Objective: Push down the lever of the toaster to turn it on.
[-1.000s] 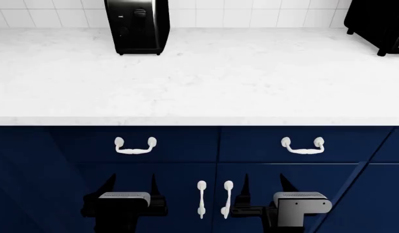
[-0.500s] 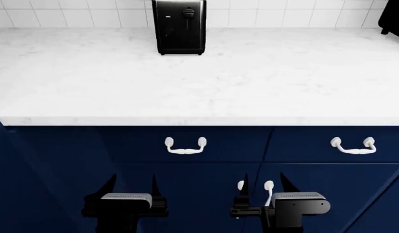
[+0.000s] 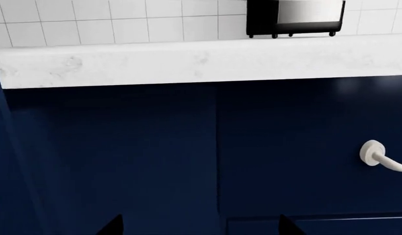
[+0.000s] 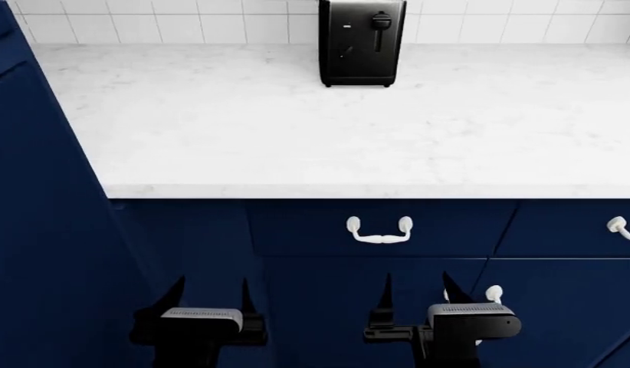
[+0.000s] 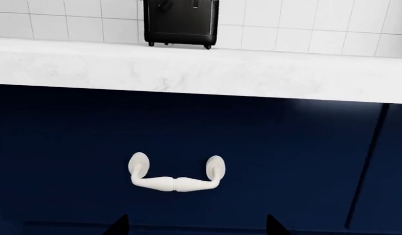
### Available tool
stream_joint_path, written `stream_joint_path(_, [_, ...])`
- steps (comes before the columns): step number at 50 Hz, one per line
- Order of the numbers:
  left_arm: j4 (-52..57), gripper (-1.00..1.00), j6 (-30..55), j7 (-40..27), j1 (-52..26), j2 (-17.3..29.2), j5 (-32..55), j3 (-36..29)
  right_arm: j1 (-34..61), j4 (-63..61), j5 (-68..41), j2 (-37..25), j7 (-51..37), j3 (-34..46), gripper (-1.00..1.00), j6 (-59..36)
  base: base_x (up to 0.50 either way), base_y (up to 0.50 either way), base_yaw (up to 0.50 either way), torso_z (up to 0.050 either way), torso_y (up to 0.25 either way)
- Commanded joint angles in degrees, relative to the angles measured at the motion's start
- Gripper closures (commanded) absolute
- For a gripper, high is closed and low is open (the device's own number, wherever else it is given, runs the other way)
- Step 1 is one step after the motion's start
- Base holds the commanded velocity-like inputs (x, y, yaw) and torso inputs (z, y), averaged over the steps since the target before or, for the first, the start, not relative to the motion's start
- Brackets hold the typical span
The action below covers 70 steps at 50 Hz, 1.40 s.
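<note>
The toaster is glossy black and stands at the back of the white countertop against the tiled wall. Its lever, a small black knob, sits at the top of a dark vertical slot on the toaster's front right. My left gripper and right gripper are both open and empty, low in front of the blue cabinet doors, well below and short of the toaster. The left wrist view shows only the toaster's base. The right wrist view shows the toaster's lower body. In the wrist views the left gripper and right gripper show only their fingertips.
A tall dark blue cabinet side stands close on the left. A white drawer handle sits under the counter edge, another at the right edge. The right wrist view faces a drawer handle.
The head view has swung left: the toaster has shifted from left of centre to right of centre, and the blue cabinet side has come in on the left. Both grippers stay low and open.
</note>
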<state>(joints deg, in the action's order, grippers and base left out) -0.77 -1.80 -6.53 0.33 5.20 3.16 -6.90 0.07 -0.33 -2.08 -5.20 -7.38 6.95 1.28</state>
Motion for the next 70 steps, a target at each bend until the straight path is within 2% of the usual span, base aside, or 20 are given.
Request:
stream_joint_path(1, [0.8,-1.0,0.2,-1.0,0.4,0.7,0.4,-1.1,0.0,-0.4,-0.9,-0.8,-0.7,0.9,-1.0,-0.2,0.0,0.5,0.0,0.0,0.0])
stream_joint_path(12, [0.3,-1.0,0.6,-1.0,-0.3,1.4,1.6,-1.8,-0.1,-0.8,-2.8,-1.3,-0.9,1.2,-1.0,-1.2,0.0,0.05,0.0,0.002,0.0])
stream_joint_path(54, [0.2,-1.0,-0.1,-2.1,-0.6,3.2,3.7,-3.8,0.2,-1.4,-4.9,-2.8,-2.9,3.5,-1.0,-1.2,0.0,0.0,0.0,0.05,0.0])
stream_joint_path(58, [6.1,-1.0,1.1,-3.0,0.9,4.1,3.7,-3.7,-2.3,-9.1,-5.3,-3.8,-3.4,3.6,-1.0,-3.9,0.0,0.0,0.0,0.0,0.0])
stream_joint_path(65, [26.0,-1.0,5.6,-6.8,6.3,6.4,1.6,-1.9,-8.1,-32.6,-6.2,-6.0,-5.7,3.6,-1.0,-11.2,0.0,0.0,0.0,0.0,0.0])
stream_joint_path(70, [36.8,-1.0,9.9,-6.7,7.3,8.3,3.5,-1.1,-9.6,-43.0,-4.7,-7.0,-7.1,4.7,-1.0,-14.8,0.0,0.0,0.0,0.0,0.0])
